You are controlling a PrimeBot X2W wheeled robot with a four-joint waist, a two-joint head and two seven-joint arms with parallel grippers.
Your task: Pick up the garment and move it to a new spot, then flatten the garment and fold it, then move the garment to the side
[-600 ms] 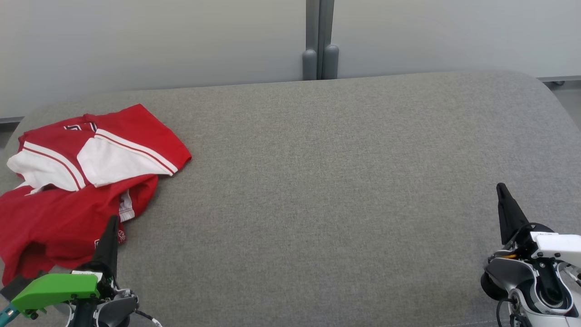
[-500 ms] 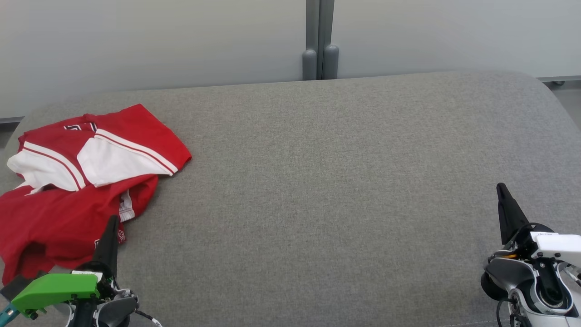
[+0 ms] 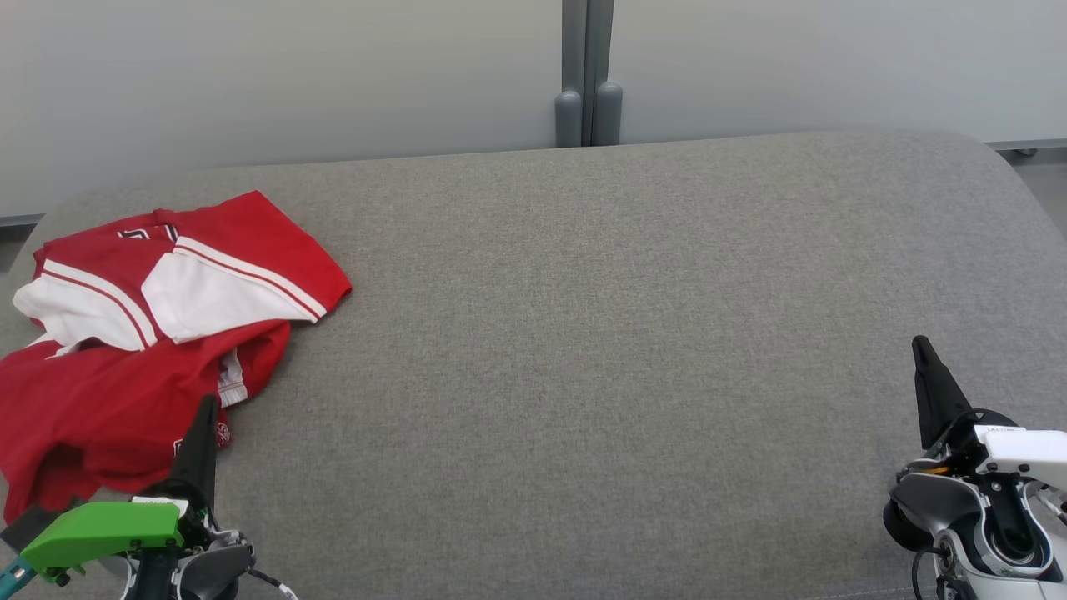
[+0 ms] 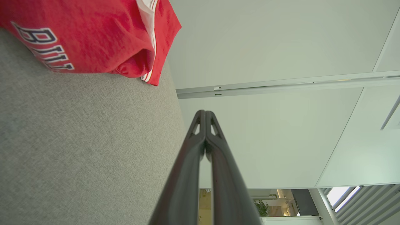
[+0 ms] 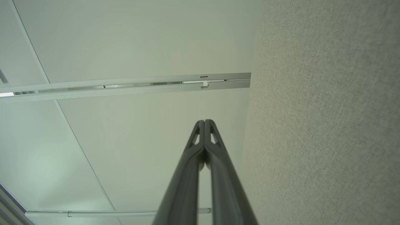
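Office-like room, pale partition panels [image 3: 292,75], grey metal post [image 3: 573,50], grey fabric surface [image 3: 583,333]

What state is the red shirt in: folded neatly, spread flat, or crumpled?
Crumpled. The red shirt lies bunched on the grey surface, with uneven overlapping layers and folds.

A broad grey fabric surface [image 3: 583,333] with rounded far corners fills the near ground. Behind it stand plain pale wall panels [image 3: 250,75], joined near the middle by a grey upright post [image 3: 588,75]. A strip of pale floor [image 3: 1046,179] shows at the far right. The light is soft and even. The left wrist view catches slatted blinds [image 4: 359,200] and what may be a potted plant [image 4: 260,207].
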